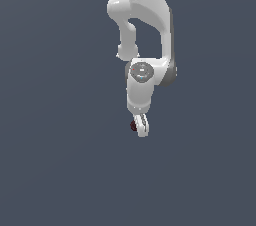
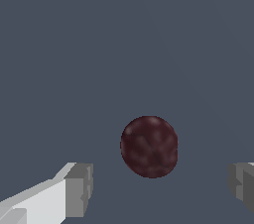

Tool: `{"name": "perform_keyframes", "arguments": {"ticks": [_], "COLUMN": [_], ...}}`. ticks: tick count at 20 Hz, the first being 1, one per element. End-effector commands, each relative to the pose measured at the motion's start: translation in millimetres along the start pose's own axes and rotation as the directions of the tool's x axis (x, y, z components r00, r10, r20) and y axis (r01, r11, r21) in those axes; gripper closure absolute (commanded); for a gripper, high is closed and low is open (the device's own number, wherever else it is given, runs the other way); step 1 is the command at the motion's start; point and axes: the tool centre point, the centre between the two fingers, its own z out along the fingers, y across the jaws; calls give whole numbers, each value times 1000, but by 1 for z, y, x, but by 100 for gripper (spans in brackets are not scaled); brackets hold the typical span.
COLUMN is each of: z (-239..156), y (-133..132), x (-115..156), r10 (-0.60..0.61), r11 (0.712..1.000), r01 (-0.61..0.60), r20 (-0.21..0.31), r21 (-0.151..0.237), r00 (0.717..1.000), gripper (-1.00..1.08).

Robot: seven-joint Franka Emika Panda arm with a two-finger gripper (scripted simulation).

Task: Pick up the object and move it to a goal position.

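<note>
Plain slate-grey surface w/ maroon ball point(image 2: 149, 146) between spread fingers point(image 2: 78, 189).

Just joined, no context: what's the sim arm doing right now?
A white Panda arm is reaching down over a small dark maroon ball on a plain grey surface. The gripper has its jaws open, one on each side of the ball with a visible gap on both sides, so nothing is grasped yet. In the exterior view the ball peeks out right beside the fingertips. No goal marker is visible.

arms: 1 point(image 1: 145, 30) | end effectors: 1 point(image 1: 142, 129) | maroon balls: 1 point(image 2: 149, 146)
</note>
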Motion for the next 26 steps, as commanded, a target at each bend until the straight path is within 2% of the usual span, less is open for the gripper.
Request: {"name": "perform_keyframes", "arguments": {"ticks": [1, 7, 15, 20, 21, 26], "z": [1, 6, 44, 51, 51, 51], "y": [0, 0, 1, 0, 0, 0], "x": [0, 0, 0, 0, 0, 0], "r10": [11, 8, 12, 12, 12, 12], "r11": [1000, 1000, 1000, 1000, 1000, 1000], "r01": [-11, -8, -12, -12, -12, -12], "r20": [-1, -1, -1, -1, -1, -1], "r21": [0, 0, 0, 0, 0, 0], "r00": [1000, 1000, 1000, 1000, 1000, 1000], "gripper": [-92, -92, -92, -92, 108, 108]}}
